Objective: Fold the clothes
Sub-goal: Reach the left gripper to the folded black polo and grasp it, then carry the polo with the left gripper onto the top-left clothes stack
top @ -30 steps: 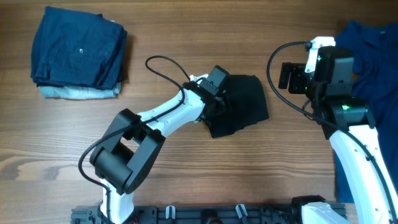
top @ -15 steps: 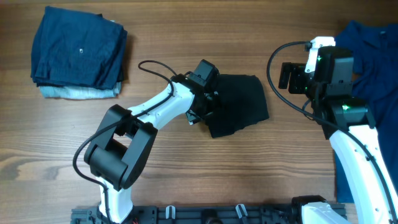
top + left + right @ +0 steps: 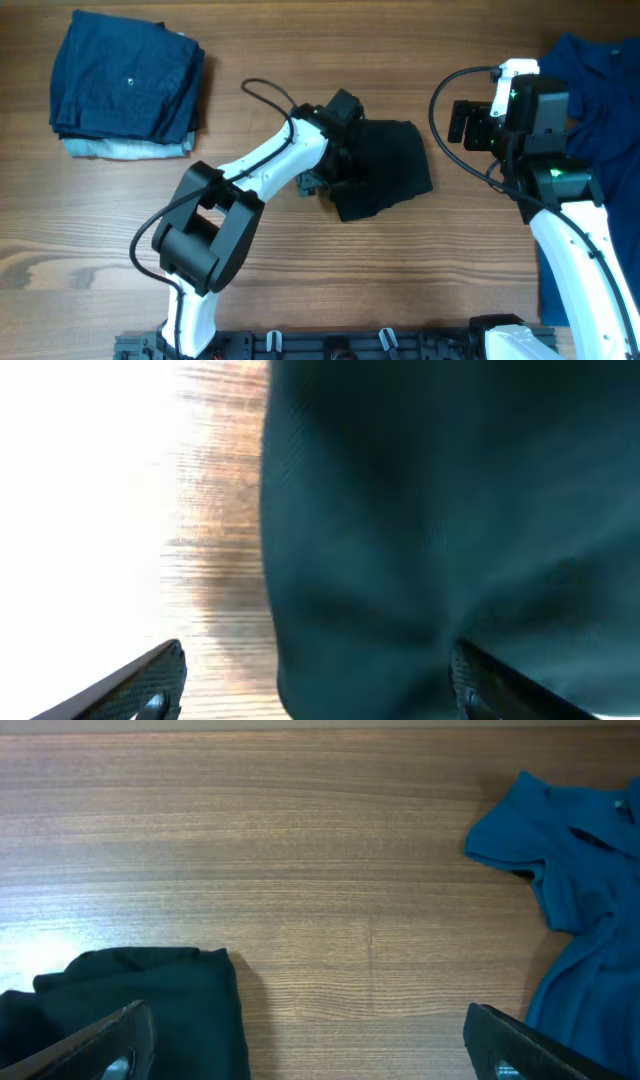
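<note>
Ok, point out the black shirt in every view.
Overhead: black shirt, folded, just right of centre.
Left wrist: the shirt fills the middle and right.
Right wrist: the shirt lies bottom left.
Shared landmark: the wooden table beneath it.

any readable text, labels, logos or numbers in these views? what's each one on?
No text can be read in any view.
black shirt: no lettering shows on the side facing up.
navy folded garment: one pale speck, too small to tell if it is text.
</note>
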{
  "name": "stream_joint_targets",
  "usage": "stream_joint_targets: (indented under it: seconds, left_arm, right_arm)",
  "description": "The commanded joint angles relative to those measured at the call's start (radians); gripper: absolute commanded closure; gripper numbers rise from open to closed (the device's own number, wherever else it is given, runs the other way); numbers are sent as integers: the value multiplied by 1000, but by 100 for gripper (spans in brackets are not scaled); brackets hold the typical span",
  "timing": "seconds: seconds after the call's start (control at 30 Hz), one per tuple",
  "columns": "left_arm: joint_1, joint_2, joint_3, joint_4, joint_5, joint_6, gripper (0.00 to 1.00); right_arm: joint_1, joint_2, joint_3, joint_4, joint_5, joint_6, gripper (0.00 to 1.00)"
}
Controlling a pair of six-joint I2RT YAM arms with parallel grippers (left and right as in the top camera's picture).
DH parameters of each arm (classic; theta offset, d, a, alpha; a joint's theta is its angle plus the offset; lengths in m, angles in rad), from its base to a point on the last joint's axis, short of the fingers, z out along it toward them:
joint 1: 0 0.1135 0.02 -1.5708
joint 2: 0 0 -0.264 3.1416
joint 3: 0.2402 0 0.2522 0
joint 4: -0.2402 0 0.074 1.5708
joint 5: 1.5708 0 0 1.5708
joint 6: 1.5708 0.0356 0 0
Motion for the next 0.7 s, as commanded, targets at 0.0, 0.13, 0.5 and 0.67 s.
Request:
stream_joint_targets:
  seconds: [0.0,0.13,0.5,0.67]
  left_arm:
    - [-4,10,93,-46,-69,57,14]
    - [-29,23,95,-17,-75,56,13]
    - [-81,214,95,23,-101,26,29]
    - [-81,214,95,21,-87,26,51]
  right_arm:
    - [0,8,-3,2,17,1,1]
    - [0,8,-3,2,17,1,1]
    - [0,8,-3,2,17,1,0]
    - [0,8,-3,2,17,1,0]
